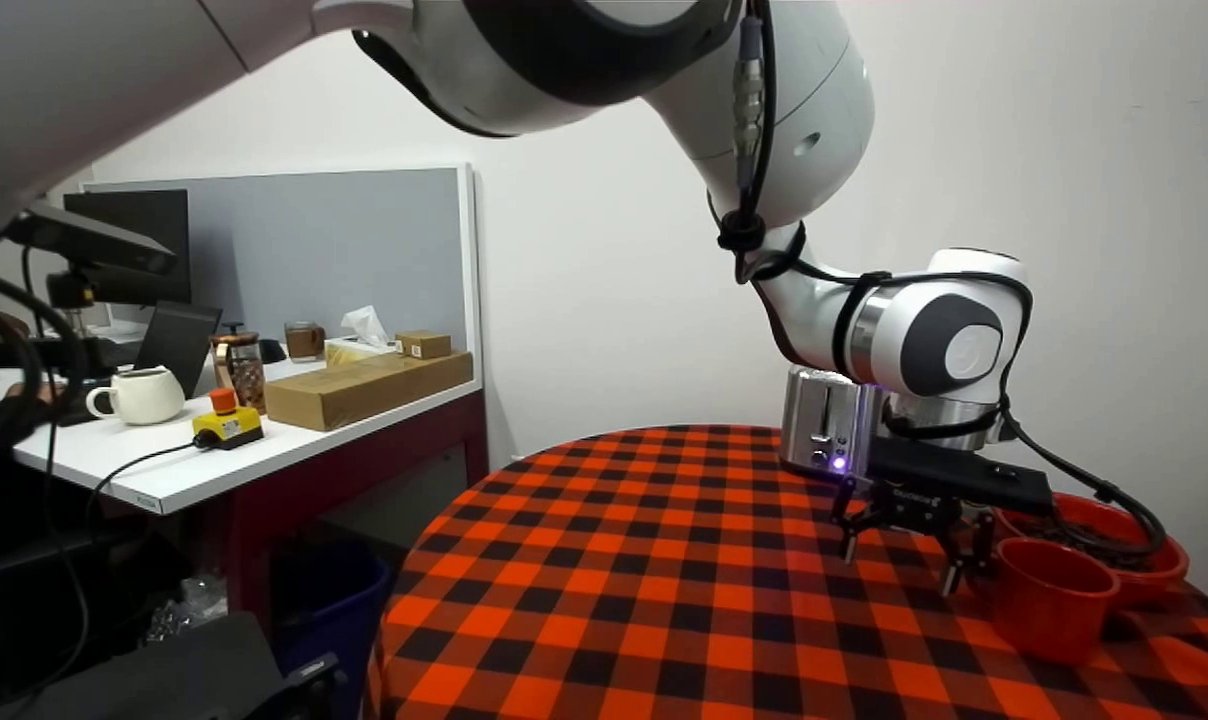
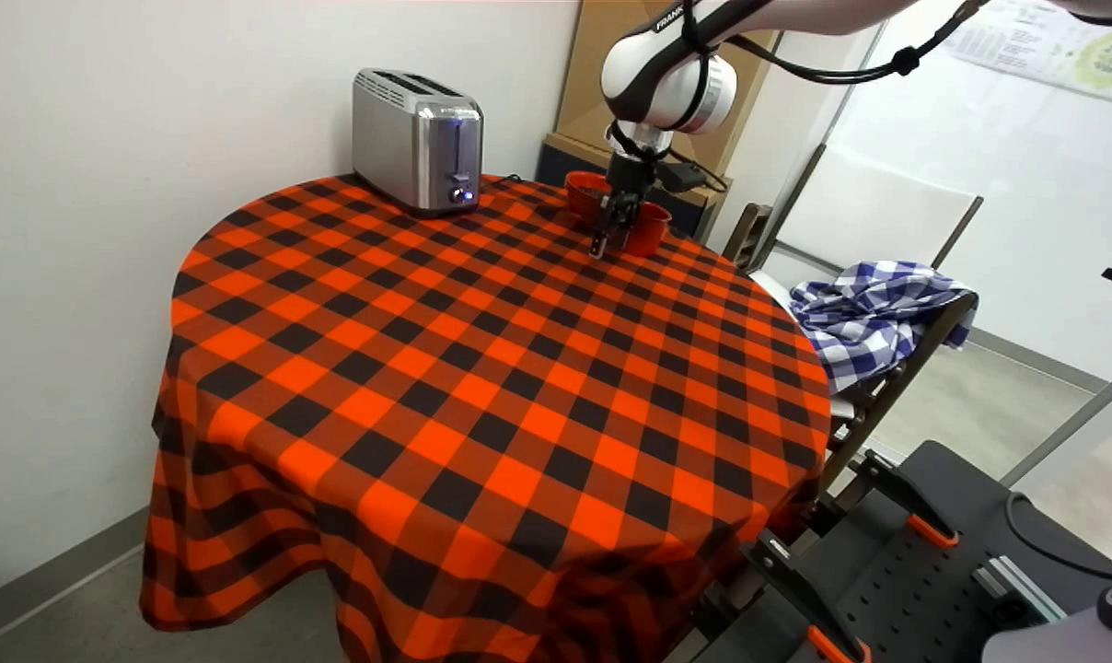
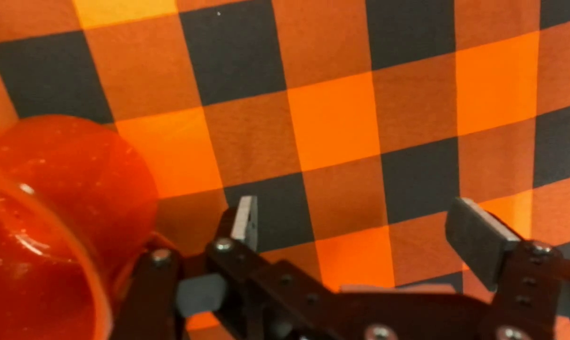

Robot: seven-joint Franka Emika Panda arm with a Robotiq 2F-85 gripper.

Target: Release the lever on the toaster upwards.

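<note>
In an exterior view, a white desk [image 1: 189,475] with a gray panel [image 1: 364,250] stands left, near a white wall [image 1: 614,300]; in an exterior view, a chair [image 2: 878,216] and pale floor [image 2: 989,401] show right.

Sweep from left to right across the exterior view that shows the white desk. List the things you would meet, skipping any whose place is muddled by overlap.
White mug → yellow emergency-stop box → glass mug → tissue box → small cardboard box → silver toaster → red cup
</note>
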